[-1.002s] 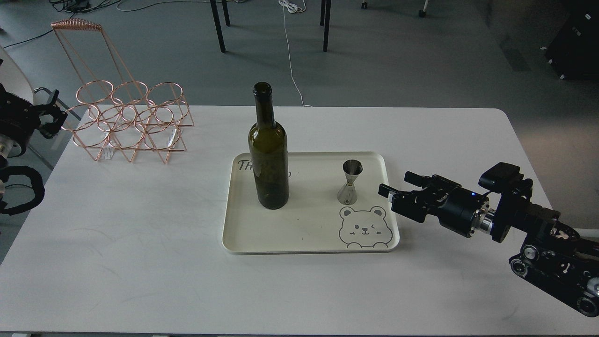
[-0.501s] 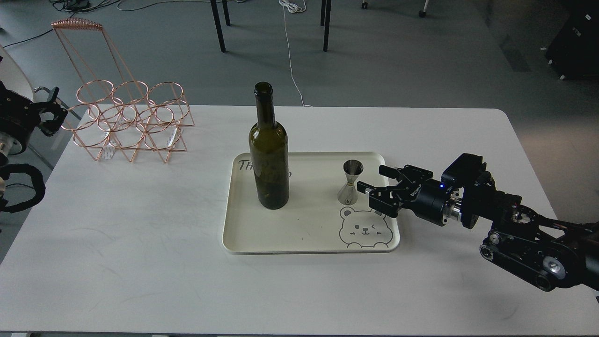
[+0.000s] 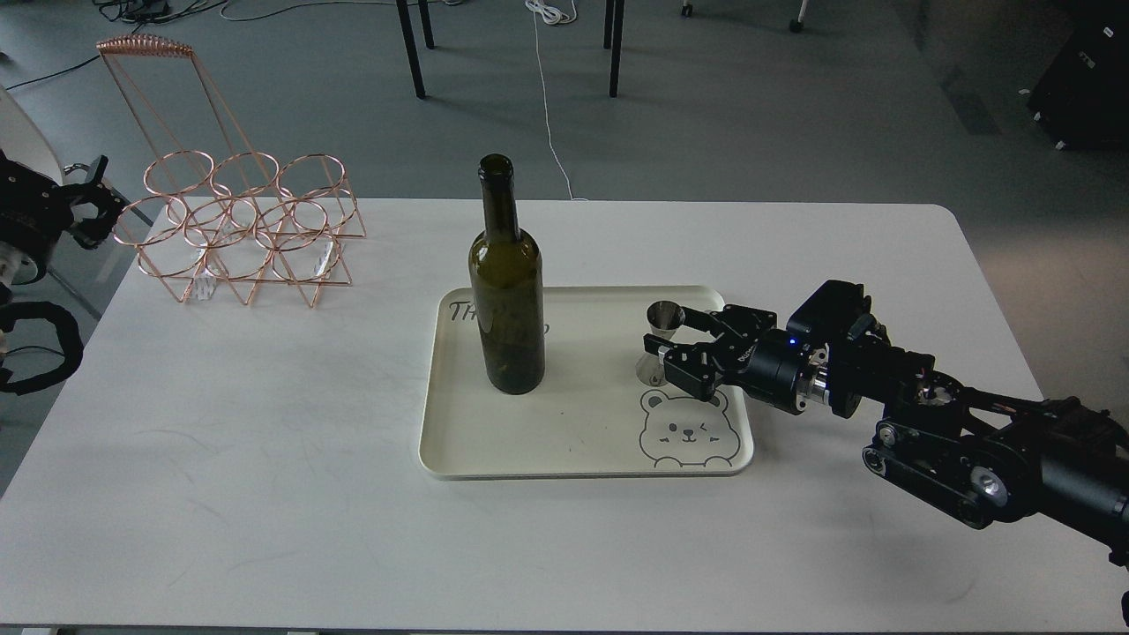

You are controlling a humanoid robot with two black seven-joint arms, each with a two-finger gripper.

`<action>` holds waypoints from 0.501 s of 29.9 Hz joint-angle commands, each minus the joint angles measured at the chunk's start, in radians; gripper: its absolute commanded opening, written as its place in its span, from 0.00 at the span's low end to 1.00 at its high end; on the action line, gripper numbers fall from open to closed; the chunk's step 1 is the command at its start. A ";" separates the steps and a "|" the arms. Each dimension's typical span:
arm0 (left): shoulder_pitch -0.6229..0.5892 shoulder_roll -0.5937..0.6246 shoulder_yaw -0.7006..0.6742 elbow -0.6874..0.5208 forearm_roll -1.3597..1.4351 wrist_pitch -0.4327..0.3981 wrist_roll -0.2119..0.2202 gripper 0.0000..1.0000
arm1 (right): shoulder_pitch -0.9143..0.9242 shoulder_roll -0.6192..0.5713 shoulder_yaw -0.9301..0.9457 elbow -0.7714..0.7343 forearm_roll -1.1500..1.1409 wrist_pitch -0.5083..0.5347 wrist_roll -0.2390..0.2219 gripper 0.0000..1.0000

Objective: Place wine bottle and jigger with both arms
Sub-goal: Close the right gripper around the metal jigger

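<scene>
Right gripper [image 3: 675,339] spread open, black fingers flanking the small shiny steel hourglass jigger [image 3: 661,342] on the cream tray [image 3: 582,441]; left gripper [image 3: 84,207] state unclear.

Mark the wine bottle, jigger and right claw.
wine bottle [image 3: 506,326]: head view, middle of body.
jigger [image 3: 664,315]: head view, upper cup.
right claw [image 3: 684,344]: head view, midway between fingertips.

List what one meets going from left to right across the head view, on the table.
Copper wire bottle rack → tall dark olive-green glass wine bottle → small shiny steel hourglass-shaped jigger → black right gripper, its jaws open around the jigger. Bottle and jigger both stand on the cream rectangular tray.
</scene>
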 commanded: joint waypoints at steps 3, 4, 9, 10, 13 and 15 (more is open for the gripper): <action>-0.005 -0.003 0.005 0.000 0.000 0.000 0.000 0.99 | 0.000 0.005 -0.034 -0.007 0.001 0.000 -0.004 0.49; -0.005 -0.003 0.005 0.000 0.000 0.000 0.000 0.99 | 0.001 0.010 -0.039 -0.008 -0.001 0.000 -0.004 0.47; -0.001 -0.005 0.009 0.002 0.001 0.000 0.000 0.99 | -0.001 0.014 -0.038 -0.028 -0.001 -0.003 -0.004 0.38; -0.001 -0.005 0.012 0.002 0.001 0.000 0.000 0.99 | 0.000 0.019 -0.038 -0.030 -0.001 -0.006 -0.004 0.38; -0.002 -0.005 0.014 0.002 0.003 0.000 0.000 0.99 | 0.004 0.040 -0.039 -0.031 -0.001 -0.015 -0.004 0.38; -0.004 -0.003 0.014 0.003 0.003 0.000 0.000 0.99 | 0.004 0.048 -0.039 -0.031 -0.001 -0.015 -0.004 0.38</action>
